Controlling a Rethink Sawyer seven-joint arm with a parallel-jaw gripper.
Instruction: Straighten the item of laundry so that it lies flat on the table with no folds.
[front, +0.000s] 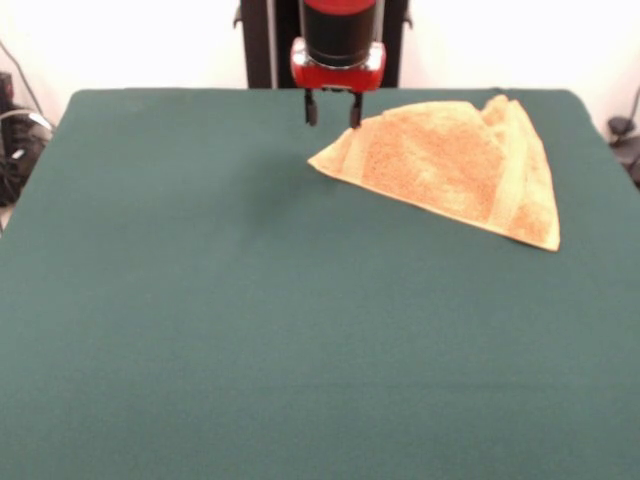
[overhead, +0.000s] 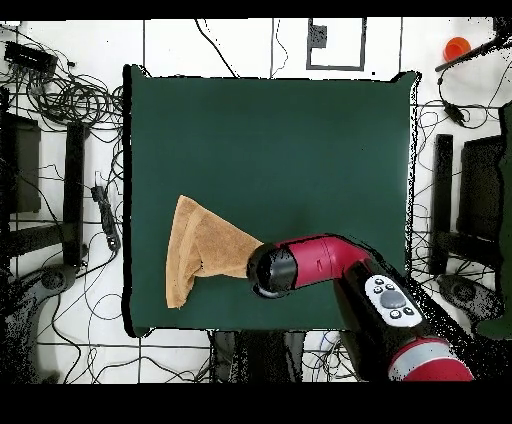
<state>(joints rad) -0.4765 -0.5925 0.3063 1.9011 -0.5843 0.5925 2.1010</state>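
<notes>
1. Front view: the golden tan-orange terry-cloth towel (front: 455, 165) lies folded into a rough triangle on the far right part of the dark green cloth-covered desk (front: 250, 330). One pointed corner aims left, a second reaches near and right, and bunched folds sit at the far right.

2. Front view: the red and black arm's end effector (front: 332, 110) hangs just right of and slightly beyond the towel's left corner. The finger on the right of the picture is right beside the cloth edge there, though I cannot tell whether it touches. The towel therefore spreads to the right and nearer from the end effector, with its long edge slanting from the left tip down to the near right corner.

3. Front view: the two short dark fingers (front: 311, 108) point straight down with a clear gap between them and nothing held, so the end effector is released. The wrist stands upright above them.

4. Overhead view: the towel (overhead: 200, 250) sits near the desk's (overhead: 270, 130) left edge, in the lower part of the picture. Its wide end faces the left edge and its narrow tip points right.

5. Overhead view: the red arm reaches in from the lower right, and its round dark wrist covers that narrow tip, hiding the fingers. The towel's long axis runs leftward away from the wrist, so, as I judge it, any spreading pull starts from this tip.
</notes>
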